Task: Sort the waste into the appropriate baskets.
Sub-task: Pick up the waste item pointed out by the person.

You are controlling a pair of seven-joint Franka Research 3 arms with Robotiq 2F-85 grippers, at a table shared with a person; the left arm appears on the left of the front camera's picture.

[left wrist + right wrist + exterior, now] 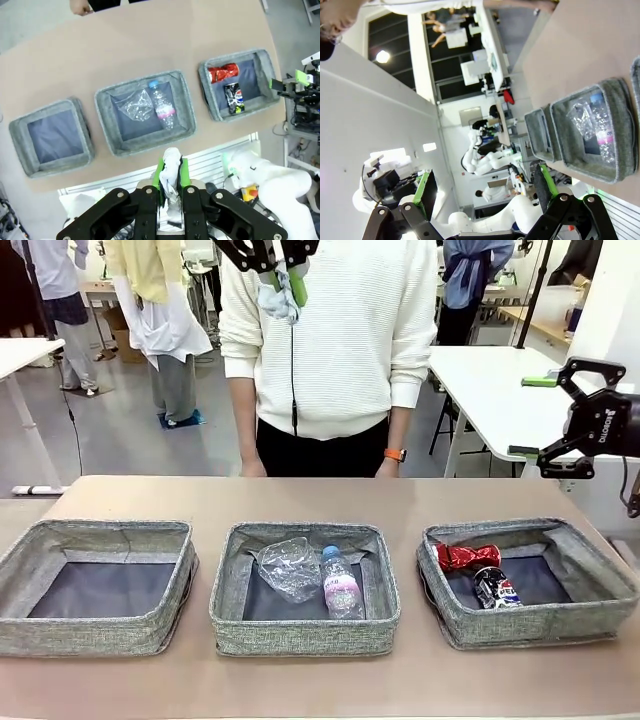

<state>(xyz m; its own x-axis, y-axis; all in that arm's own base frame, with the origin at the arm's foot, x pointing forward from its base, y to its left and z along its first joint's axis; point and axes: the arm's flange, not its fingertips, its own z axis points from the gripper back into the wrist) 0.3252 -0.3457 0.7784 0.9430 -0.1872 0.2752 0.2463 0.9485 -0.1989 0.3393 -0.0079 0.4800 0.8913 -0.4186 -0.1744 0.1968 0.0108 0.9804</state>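
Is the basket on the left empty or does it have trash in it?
Empty. The left basket shows just its bare dark lining, seen from the front and from above.

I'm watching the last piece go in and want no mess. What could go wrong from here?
1. The left pincer pinches the paper wad high above the table; released from there, the light wad could drift past the left bin.
2. It hangs over the middle, so the wad might land in the middle bin beside the bottle.
3. The wad bulges past the pads and might slip free.
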